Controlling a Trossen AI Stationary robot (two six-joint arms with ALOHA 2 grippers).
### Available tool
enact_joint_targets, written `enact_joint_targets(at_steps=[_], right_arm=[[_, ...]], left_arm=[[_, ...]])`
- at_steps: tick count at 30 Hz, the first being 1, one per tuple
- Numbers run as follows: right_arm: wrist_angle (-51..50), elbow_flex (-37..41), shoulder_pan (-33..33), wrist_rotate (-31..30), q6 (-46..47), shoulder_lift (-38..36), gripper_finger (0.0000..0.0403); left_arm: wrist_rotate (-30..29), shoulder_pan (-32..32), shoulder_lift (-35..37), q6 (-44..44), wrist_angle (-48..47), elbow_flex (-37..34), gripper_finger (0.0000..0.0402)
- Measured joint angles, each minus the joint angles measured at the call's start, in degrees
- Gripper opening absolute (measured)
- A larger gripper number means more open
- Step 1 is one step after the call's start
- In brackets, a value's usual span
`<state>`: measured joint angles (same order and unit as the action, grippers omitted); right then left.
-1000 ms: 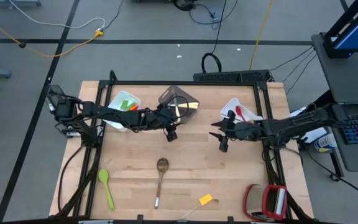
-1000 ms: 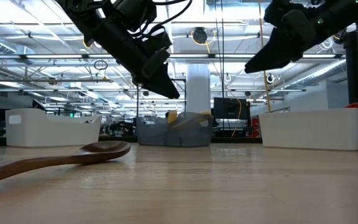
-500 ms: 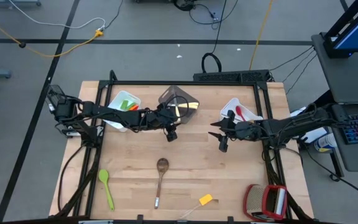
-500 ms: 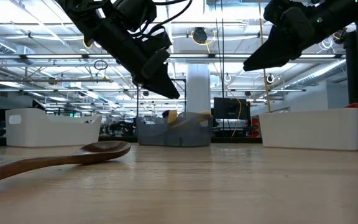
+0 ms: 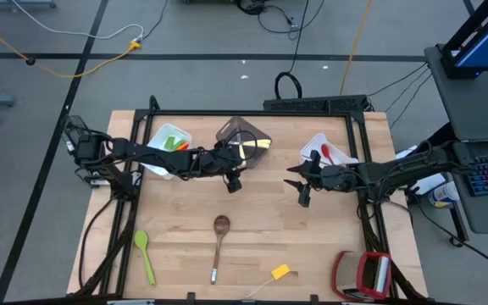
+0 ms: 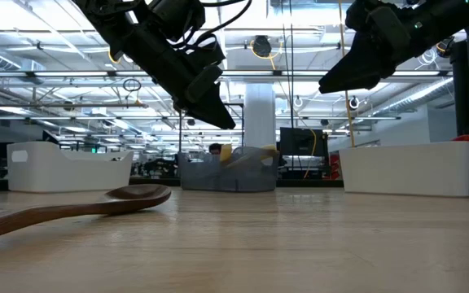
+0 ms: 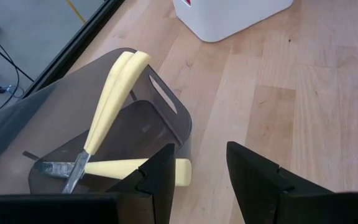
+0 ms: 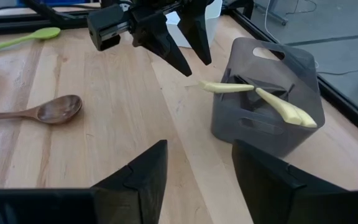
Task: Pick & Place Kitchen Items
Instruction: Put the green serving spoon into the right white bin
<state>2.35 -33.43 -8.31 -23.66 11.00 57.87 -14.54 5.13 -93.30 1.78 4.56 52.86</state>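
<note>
High view looks straight down; low view sits level at the table [image 5: 252, 212] top. Both wrist views face the grey bin [image 8: 266, 106] close up.

Wooden spoon [image 5: 219, 240], green spatula [image 5: 145, 255] flat on table [image 5: 329, 246]

knives [image 7: 114, 99] in middle bin [image 5: 246, 138], wooden spoon [image 5: 219, 239] before it

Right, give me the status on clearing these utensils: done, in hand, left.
Done: pale-handled knives sit in the grey bin, green pieces in the left white bin, a red utensil in the right white bin.
In hand: nothing; left pincer and right pincer hover open and empty.
Left: wooden spoon, green spoon, yellow piece.
</note>
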Motion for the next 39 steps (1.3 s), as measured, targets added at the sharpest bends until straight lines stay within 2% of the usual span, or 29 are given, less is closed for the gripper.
enact_joint_targets(at_steps=[9, 15, 19, 23, 27, 32, 39], right_arm=[[0.0, 0.0, 0.0, 0.0, 0.3, 0.0, 0.0169], [0.0, 0.0, 0.0, 0.0, 0.3, 0.0, 0.0169], [0.0, 0.0, 0.0, 0.0, -1.3, 0.0, 0.0169], [0.0, 0.0, 0.0, -0.1, -1.6, 0.0, 0.0169], [0.0, 0.0, 0.0, -0.1, -1.6, 0.0, 0.0169], [1.5, 0.2, 0.0, -0.2, -1.6, 0.2, 0.0169], [16.7, 5.8, 0.0, 0.1, -4.2, 0.2, 0.0169]], left_arm=[[-0.5, 0.1, 0.0, 0.0, 5.4, 0.0, 0.0150], [-0.3, -0.2, 0.0, 0.0, 5.2, 0.0, 0.0150], [1.4, -0.6, 0.0, -0.1, 1.4, 0.0, 0.0150], [3.0, -1.5, 0.6, 0.0, -6.7, 0.0, 0.0150], [2.6, -2.8, 5.0, 1.3, -15.1, 0.0, 0.0149], [2.6, -3.6, 15.8, 4.6, -23.5, 0.0, 0.0150], [1.6, -4.6, 29.3, 10.8, -35.0, 0.0, 0.0150]])
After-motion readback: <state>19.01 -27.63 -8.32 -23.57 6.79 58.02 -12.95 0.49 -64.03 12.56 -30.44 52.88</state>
